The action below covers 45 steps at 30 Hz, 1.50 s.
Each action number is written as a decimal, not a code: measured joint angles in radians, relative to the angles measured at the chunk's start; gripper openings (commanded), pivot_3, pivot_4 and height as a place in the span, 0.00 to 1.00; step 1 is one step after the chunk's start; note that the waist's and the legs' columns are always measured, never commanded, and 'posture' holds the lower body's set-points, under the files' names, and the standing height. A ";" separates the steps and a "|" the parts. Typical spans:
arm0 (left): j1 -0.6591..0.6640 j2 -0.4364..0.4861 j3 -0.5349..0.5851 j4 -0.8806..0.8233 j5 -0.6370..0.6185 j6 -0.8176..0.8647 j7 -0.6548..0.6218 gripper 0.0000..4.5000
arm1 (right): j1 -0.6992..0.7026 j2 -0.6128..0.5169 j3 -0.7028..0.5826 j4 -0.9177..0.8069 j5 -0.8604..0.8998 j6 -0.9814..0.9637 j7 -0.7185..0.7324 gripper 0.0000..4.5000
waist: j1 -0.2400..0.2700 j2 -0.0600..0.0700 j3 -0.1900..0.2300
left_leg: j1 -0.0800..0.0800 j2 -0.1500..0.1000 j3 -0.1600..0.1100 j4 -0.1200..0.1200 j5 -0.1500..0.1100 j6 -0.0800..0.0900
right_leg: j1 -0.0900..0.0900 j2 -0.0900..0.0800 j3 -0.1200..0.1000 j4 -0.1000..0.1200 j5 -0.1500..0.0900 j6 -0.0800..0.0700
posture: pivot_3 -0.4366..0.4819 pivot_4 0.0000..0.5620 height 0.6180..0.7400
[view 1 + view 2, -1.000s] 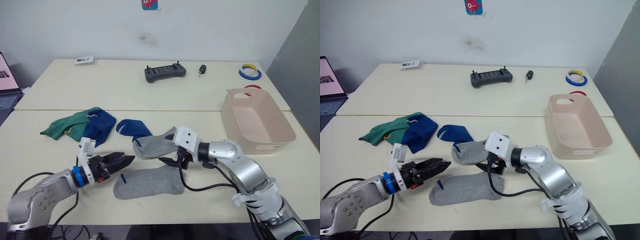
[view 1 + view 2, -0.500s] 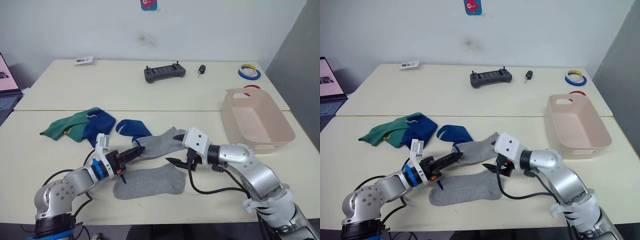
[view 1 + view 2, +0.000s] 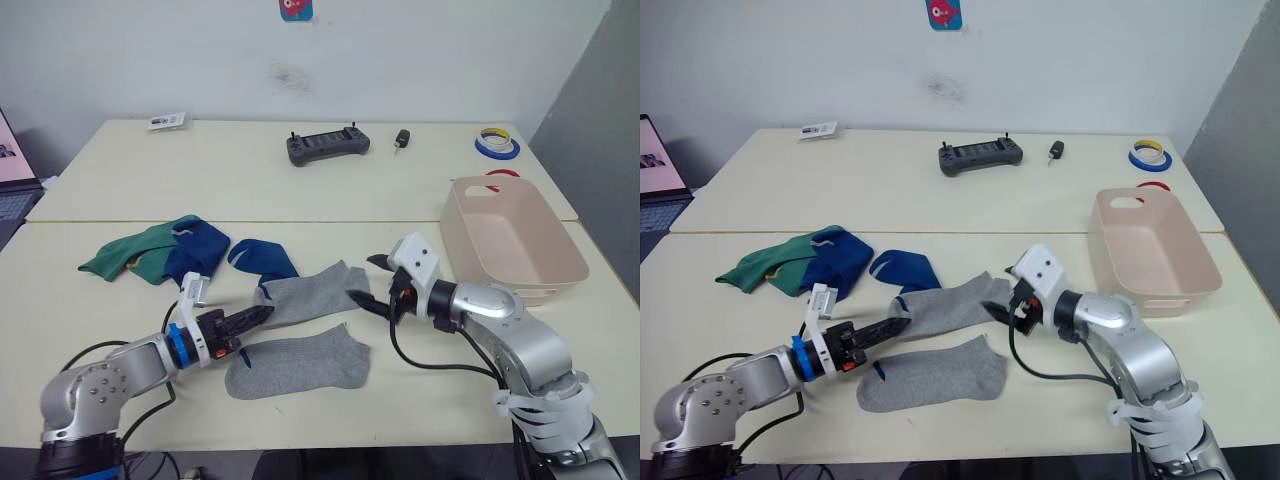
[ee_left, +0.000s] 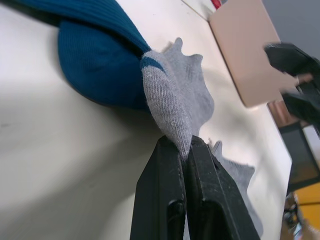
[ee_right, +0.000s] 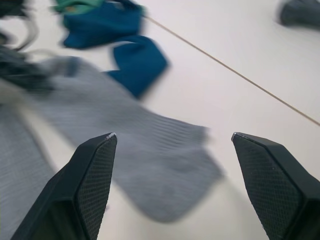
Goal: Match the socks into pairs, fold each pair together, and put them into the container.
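Left hand (image 4: pixel 182 150) is clamped on the trimmed toe of the far grey sock (image 3: pixel 305 293), soft and limp on the tabletop (image 3: pixel 300 195), while the right hand (image 3: pixel 372 281) hovers spread over its cuff.

Left hand (image 3: pixel 262 315) now pinching upper grey sock (image 3: pixel 305 294) — right hand (image 3: pixel 368 281) hovering over its other end, fingers spread

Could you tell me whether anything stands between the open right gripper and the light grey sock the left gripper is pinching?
Nothing visible does. The right gripper hangs open right over the free end of the light grey sock; the left gripper pinches its other end.
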 measured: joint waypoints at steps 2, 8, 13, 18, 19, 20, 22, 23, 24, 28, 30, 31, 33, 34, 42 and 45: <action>0.000 0.022 0.000 0.011 0.013 -0.007 -0.027 0.01 | -0.013 0.007 -0.019 0.052 0.000 0.014 -0.023 0.88 | 0.000 0.000 0.000 | 0.000 0.000 0.000 0.000 0.000 0.000 | 0.000 0.000 0.000 0.000 0.000 0.000 | 0.48 0.27 1.00; -0.003 0.019 -0.029 0.029 0.048 -0.036 -0.058 0.01 | -0.076 0.093 -0.007 0.298 -0.020 -0.039 -0.076 0.88 | -0.001 0.000 0.000 | 0.000 0.000 0.001 -0.001 0.000 0.001 | -0.001 0.000 0.000 -0.001 0.000 0.000 | 0.48 0.27 1.00; -0.004 0.018 -0.032 0.030 0.063 -0.050 -0.069 0.01 | -0.121 0.134 0.039 0.419 -0.047 -0.094 -0.081 0.88 | -0.001 0.000 0.000 | 0.000 0.001 0.001 -0.001 0.000 0.001 | -0.001 0.000 0.000 -0.001 0.000 0.000 | 0.48 0.27 1.00; -0.004 0.016 -0.032 0.034 0.077 -0.059 -0.077 0.00 | -0.130 0.129 0.070 0.444 -0.061 -0.122 -0.063 0.59 | -0.001 0.000 0.000 | 0.000 0.001 0.001 -0.001 -0.001 0.001 | -0.001 0.000 0.000 0.000 0.000 0.000 | 0.48 0.27 1.00; -0.004 0.013 -0.032 0.034 0.078 -0.063 -0.077 0.00 | -0.130 0.126 0.074 0.444 -0.062 -0.123 -0.060 0.51 | -0.001 0.000 0.000 | 0.000 0.001 0.001 -0.001 -0.001 0.001 | -0.001 0.000 0.000 0.000 0.000 0.000 | 0.48 0.27 1.00; -0.004 0.008 -0.032 0.034 0.078 -0.065 -0.077 0.00 | -0.130 0.122 0.078 0.444 -0.064 -0.124 -0.057 0.45 | -0.001 0.000 0.000 | 0.000 0.001 0.001 -0.001 -0.001 0.001 | -0.001 0.000 0.000 0.000 0.000 0.000 | 0.48 0.27 1.00; -0.004 0.000 -0.032 0.034 0.078 -0.067 -0.077 0.00 | -0.129 0.105 0.091 0.437 -0.071 -0.127 -0.043 0.29 | -0.001 0.000 0.000 | 0.000 0.001 0.002 -0.001 -0.001 0.001 | -0.001 0.000 0.000 0.000 0.000 0.000 | 0.48 0.27 1.00; -0.004 -0.003 -0.032 0.034 0.078 -0.067 -0.077 0.00 | -0.126 0.097 0.101 0.427 -0.071 -0.125 -0.035 0.19 | -0.001 0.000 0.000 | 0.000 0.001 0.001 -0.001 -0.001 0.001 | -0.001 0.000 0.000 0.000 0.000 0.000 | 0.48 0.27 1.00; -0.006 -0.003 -0.032 0.034 0.078 -0.067 -0.077 0.00 | -0.123 0.097 0.105 0.419 -0.071 -0.122 -0.032 0.15 | -0.001 0.000 0.000 | 0.000 0.001 0.001 -0.001 -0.001 0.001 | -0.001 0.000 0.000 0.000 0.000 0.000 | 0.48 0.27 1.00; -0.015 -0.003 -0.032 0.035 0.080 -0.069 -0.078 0.00 | -0.093 0.091 0.106 0.370 -0.067 -0.105 -0.016 0.01 | 0.000 0.000 0.000 | 0.000 0.001 0.001 -0.001 -0.001 0.001 | -0.001 0.000 0.000 0.000 0.000 0.000 | 0.48 0.27 1.00; -0.016 -0.002 -0.033 0.035 0.085 -0.072 -0.084 0.00 | -0.075 0.090 0.104 0.343 -0.055 -0.092 -0.016 0.01 | 0.000 0.000 0.000 | 0.000 0.001 0.001 -0.001 -0.001 0.001 | -0.001 0.000 0.000 0.000 0.000 0.000 | 0.48 0.27 1.00; -0.016 -0.001 -0.033 0.035 0.088 -0.073 -0.087 0.00 | -0.069 0.090 0.104 0.332 -0.049 -0.086 -0.015 0.01 | -0.001 0.000 0.000 | 0.000 0.001 0.001 -0.001 -0.001 0.001 | -0.001 0.000 0.000 -0.001 0.000 0.000 | 0.48 0.27 1.00; -0.018 0.004 -0.041 0.034 0.094 -0.076 -0.103 0.00 | -0.053 0.090 0.102 0.307 -0.048 -0.083 -0.016 0.01 | -0.001 0.000 0.000 | 0.000 0.001 0.001 -0.001 -0.001 0.001 | -0.001 0.000 0.000 0.000 0.000 0.000 | 0.48 0.27 1.00; -0.018 0.010 -0.044 0.034 0.096 -0.078 -0.108 0.00 | -0.047 0.090 0.102 0.296 -0.048 -0.084 -0.016 0.01 | -0.001 0.000 0.000 | 0.000 0.001 0.001 -0.001 -0.001 0.001 | -0.001 0.000 0.000 0.000 0.000 0.000 | 0.48 0.27 1.00; -0.069 0.100 -0.048 -0.028 0.083 -0.082 -0.189 0.00 | -0.044 0.046 0.011 0.102 0.024 -0.045 -0.014 0.01 | 0.000 0.000 0.000 | -0.001 0.001 0.001 -0.001 -0.001 0.001 | -0.001 0.000 0.000 -0.001 0.000 0.000 | 0.48 0.27 1.00; -0.077 0.153 -0.039 -0.056 0.033 -0.034 -0.222 0.00 | -0.025 0.017 -0.052 -0.016 0.101 0.029 -0.002 0.01 | 0.000 0.000 0.000 | -0.001 0.001 0.000 -0.001 -0.001 0.001 | -0.001 0.000 0.000 -0.002 0.000 0.000 | 0.48 0.27 1.00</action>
